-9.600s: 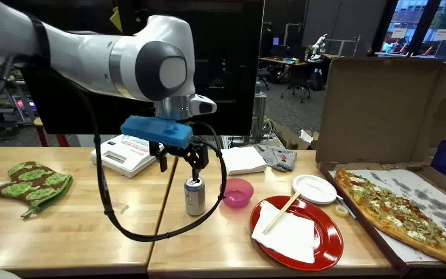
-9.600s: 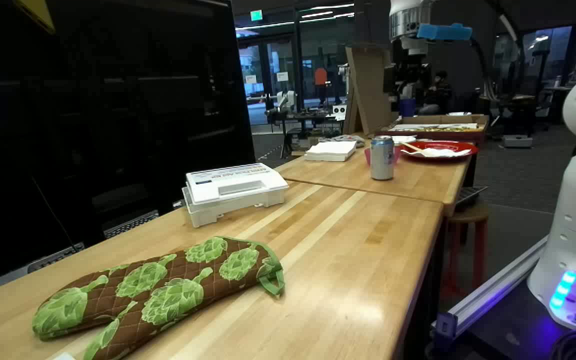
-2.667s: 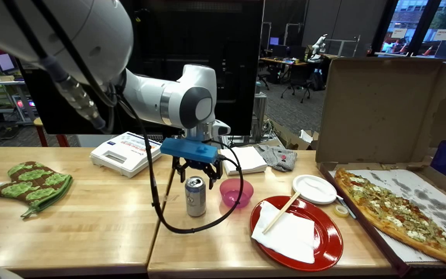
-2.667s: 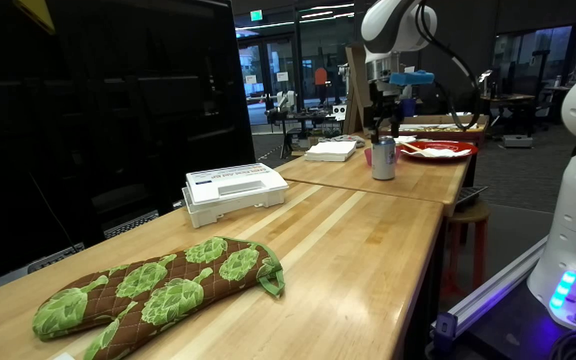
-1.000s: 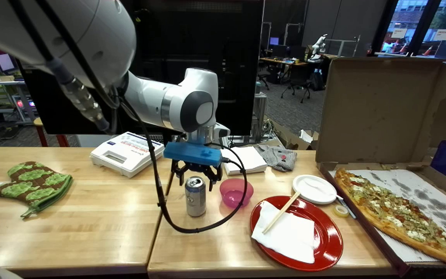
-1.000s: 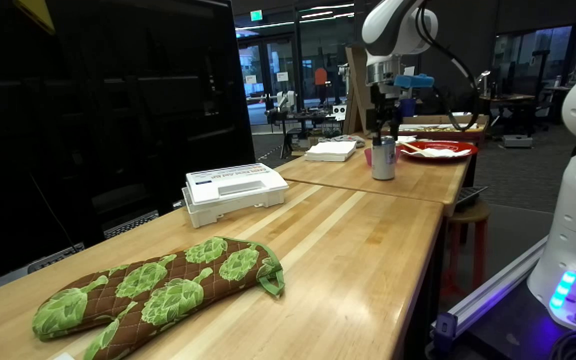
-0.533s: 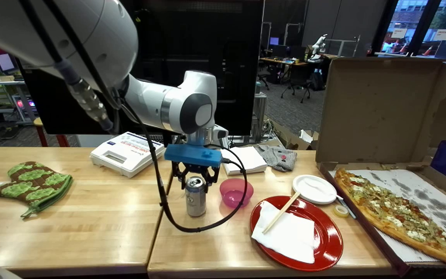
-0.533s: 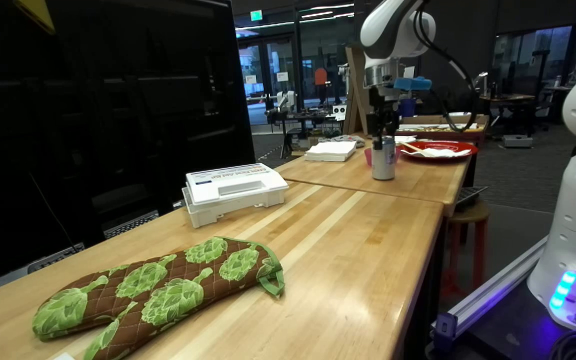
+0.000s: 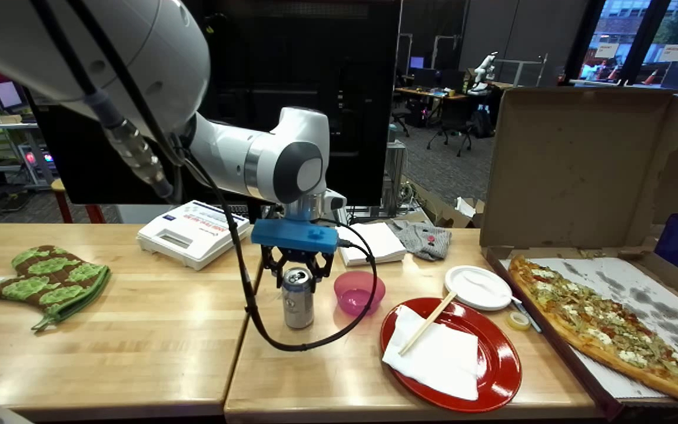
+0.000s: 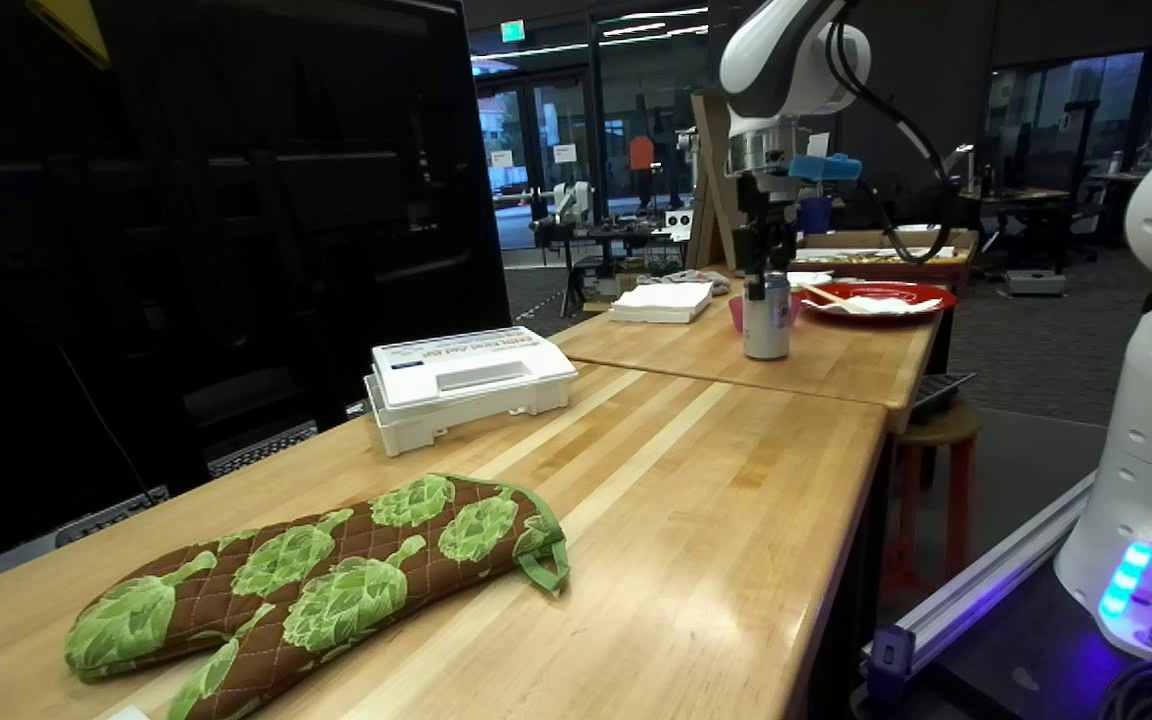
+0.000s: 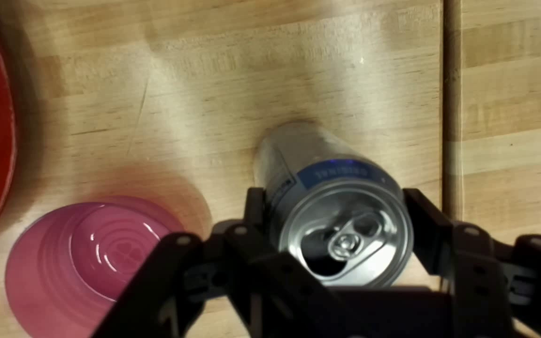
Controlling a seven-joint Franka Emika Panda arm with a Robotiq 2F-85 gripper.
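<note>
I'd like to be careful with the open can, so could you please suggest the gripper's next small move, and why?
I would probably raise the gripper straight up slightly, keeping the can level. The fingers appear to press both sides of it near the top; it stands upright on the table with its mouth open, and the pink bowl close by makes a sideways move riskier.

Two fingers (image 11: 424, 227), one can (image 11: 345, 176), one bowl (image 11: 45, 277) (plus one mitt (image 10: 336, 575))
</note>
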